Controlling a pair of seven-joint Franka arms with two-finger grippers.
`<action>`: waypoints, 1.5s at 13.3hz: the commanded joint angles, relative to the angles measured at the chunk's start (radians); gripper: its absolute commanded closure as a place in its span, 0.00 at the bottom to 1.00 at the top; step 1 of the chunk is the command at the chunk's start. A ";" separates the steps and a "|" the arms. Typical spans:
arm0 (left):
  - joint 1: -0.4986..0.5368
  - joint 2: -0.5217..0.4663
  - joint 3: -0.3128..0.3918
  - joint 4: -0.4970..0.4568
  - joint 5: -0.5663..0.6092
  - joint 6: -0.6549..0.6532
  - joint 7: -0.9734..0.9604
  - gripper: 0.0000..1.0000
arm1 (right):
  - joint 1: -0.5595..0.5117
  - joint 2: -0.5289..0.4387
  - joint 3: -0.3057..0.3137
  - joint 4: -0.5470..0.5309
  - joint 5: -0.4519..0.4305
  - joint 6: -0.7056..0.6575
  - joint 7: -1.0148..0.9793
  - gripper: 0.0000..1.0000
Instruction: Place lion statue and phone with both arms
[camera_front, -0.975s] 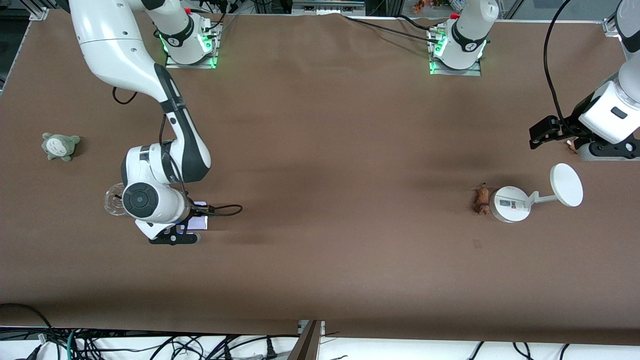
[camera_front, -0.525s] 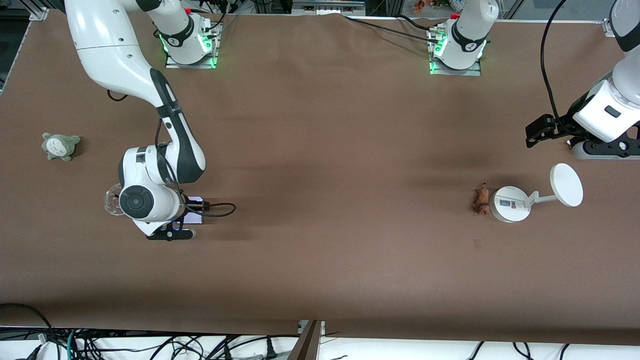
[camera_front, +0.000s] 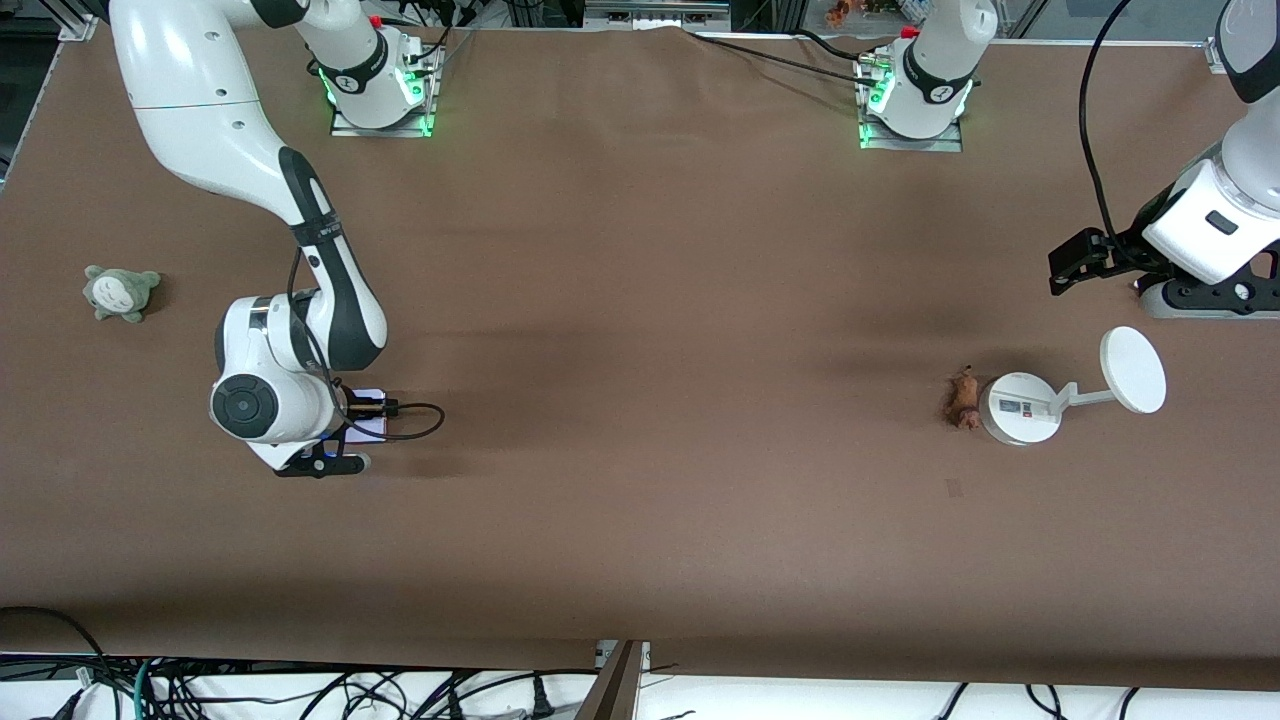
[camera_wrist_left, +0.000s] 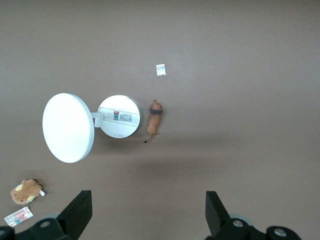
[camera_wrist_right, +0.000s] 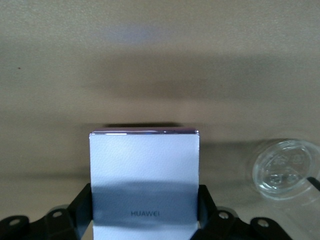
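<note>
My right gripper (camera_front: 345, 432) is shut on the phone (camera_front: 368, 426), a lavender-white slab held by its sides. In the right wrist view the phone (camera_wrist_right: 145, 170) stands out from between the fingers of my right gripper (camera_wrist_right: 145, 202), over bare table. The lion statue (camera_front: 963, 399), small and orange-brown, lies on the table against the white stand's round base (camera_front: 1022, 408). It also shows in the left wrist view (camera_wrist_left: 154, 117). My left gripper (camera_front: 1200, 297) hangs open and empty in the air at the left arm's end; its fingertips (camera_wrist_left: 80, 210) are wide apart.
The stand's white disc (camera_front: 1133, 370) juts toward the left arm's end. A brown plush with a tag (camera_wrist_left: 25, 191) lies under my left arm. A clear glass dish (camera_wrist_right: 282, 167) sits beside the phone. A grey-green plush (camera_front: 120, 292) lies at the right arm's end.
My right arm has carried the phone toward the right arm's end of the table, beside the glass dish. My left gripper has barely moved.
</note>
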 joint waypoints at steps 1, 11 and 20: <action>-0.005 -0.015 0.006 -0.006 -0.020 0.003 0.015 0.00 | -0.008 -0.040 0.015 -0.008 0.009 0.000 -0.016 0.00; -0.005 -0.015 0.006 -0.004 -0.020 0.002 0.016 0.00 | -0.010 -0.250 -0.086 0.238 0.000 -0.343 -0.122 0.00; 0.005 -0.015 0.004 -0.004 -0.020 -0.015 0.028 0.00 | -0.081 -0.570 -0.069 0.077 0.001 -0.517 -0.150 0.00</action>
